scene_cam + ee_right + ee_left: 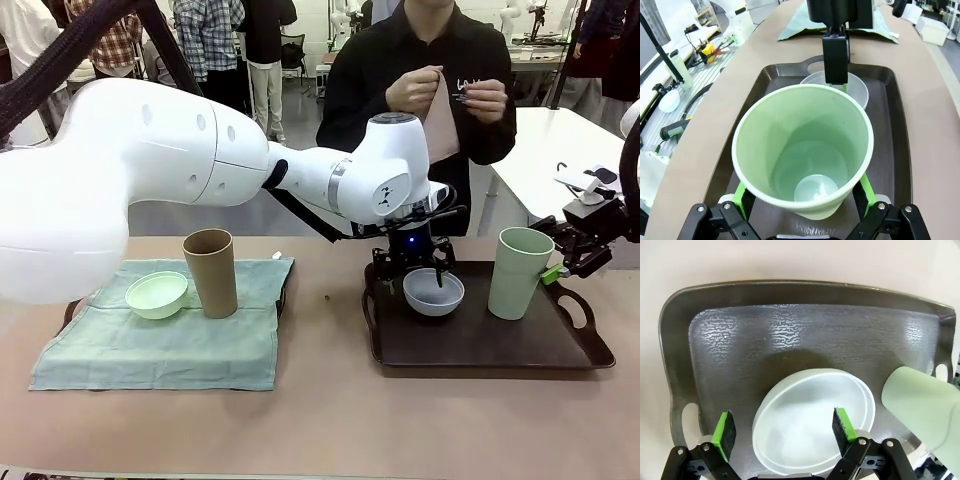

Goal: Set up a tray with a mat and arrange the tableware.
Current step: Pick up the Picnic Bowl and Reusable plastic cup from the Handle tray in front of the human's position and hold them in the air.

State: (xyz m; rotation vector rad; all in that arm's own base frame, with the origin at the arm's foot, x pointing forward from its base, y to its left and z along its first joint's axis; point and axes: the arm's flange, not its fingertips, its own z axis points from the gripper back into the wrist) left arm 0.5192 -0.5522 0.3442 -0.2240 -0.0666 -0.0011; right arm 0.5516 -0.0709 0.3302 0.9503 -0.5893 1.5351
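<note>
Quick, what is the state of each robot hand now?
Left hand: open, astride the whitish-blue bowl rim.
Right hand: open, around the pale green cup.

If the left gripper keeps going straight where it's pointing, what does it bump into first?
Probably the whitish-blue bowl: the left gripper hangs open astride its rim, tray underneath.
</note>
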